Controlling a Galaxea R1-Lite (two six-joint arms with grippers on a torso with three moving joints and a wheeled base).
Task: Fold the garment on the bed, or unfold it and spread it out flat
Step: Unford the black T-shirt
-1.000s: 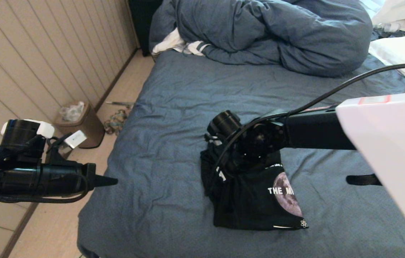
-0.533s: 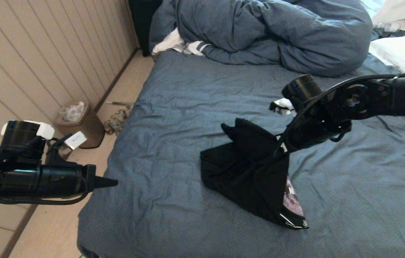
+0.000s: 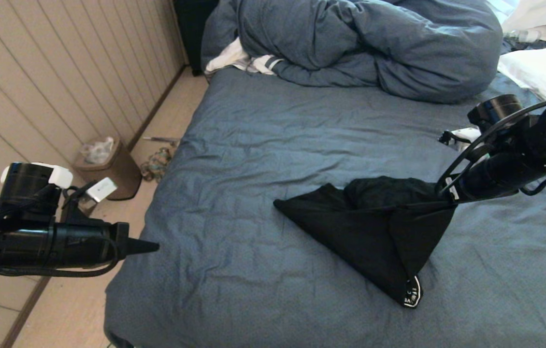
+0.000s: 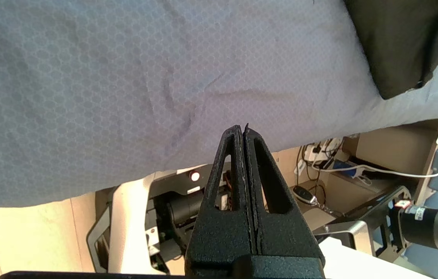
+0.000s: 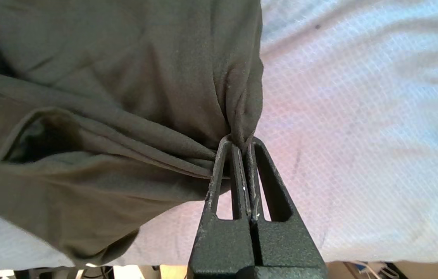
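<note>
Right gripper (image 3: 449,195) out over the right half of the bed (image 3: 263,145), at about 3 o'clock in the head view, fingers (image 5: 225,155) clenched on a bunched pinch of the garment (image 3: 379,232). In the right wrist view the fabric gathers into tight pleats exactly where the two fingertips meet, with the rest of the cloth fanning away from that point and an open sleeve or hem pocket visible off to one side. Seen from the head, the garment is stretched into a rough black triangle: one corner held up at the fingers, one corner lying on the sheet toward 9 o'clock near the bed's middle, and a lower corner at about 5 o'clock touching the sheet, where a small white-printed patch shows. Plain black side faces up. The pinched corner is raised off the sheet; the two other corners rest on it. Left gripper (image 3: 150,246) hangs off the left edge of the bed at 8 o'clock, well apart from the garment, fingers pressed together on nothing. Bunched blue-grey duvet (image 3: 365,43) sits at 12 o'clock, white pillow (image 3: 543,70) at 2 o'clock.
</note>
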